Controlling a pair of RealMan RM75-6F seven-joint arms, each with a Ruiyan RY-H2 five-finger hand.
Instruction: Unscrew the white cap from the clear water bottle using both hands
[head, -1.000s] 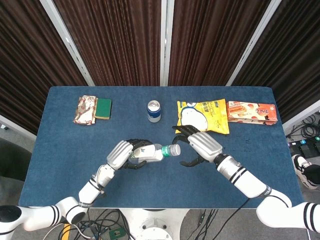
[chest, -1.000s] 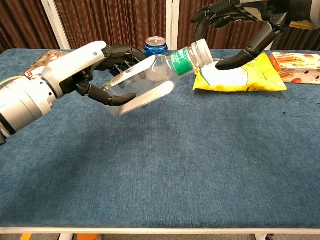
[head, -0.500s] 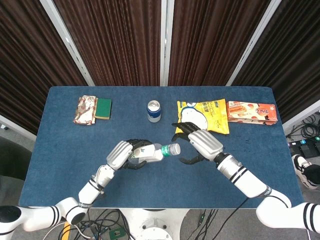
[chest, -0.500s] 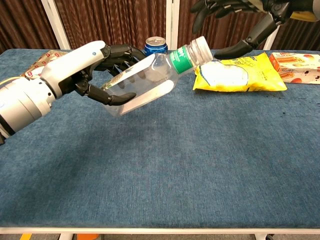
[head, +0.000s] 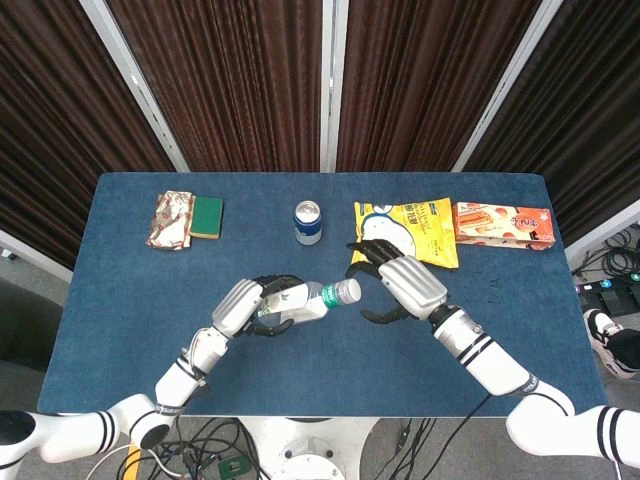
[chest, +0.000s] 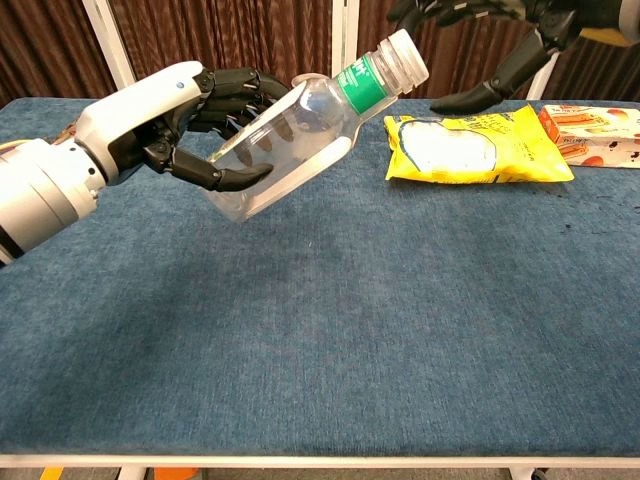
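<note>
Your left hand (chest: 165, 110) grips the clear plastic water bottle (chest: 290, 140) aloft, its long axis tilted so the ribbed white cap (chest: 405, 57) points toward your spread, empty right hand (head: 400, 285), just beside it.

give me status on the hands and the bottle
Left hand grips bottle, tilted, off the table. Right hand open beside the cap, not touching. Cap on. Nothing between them.
</note>
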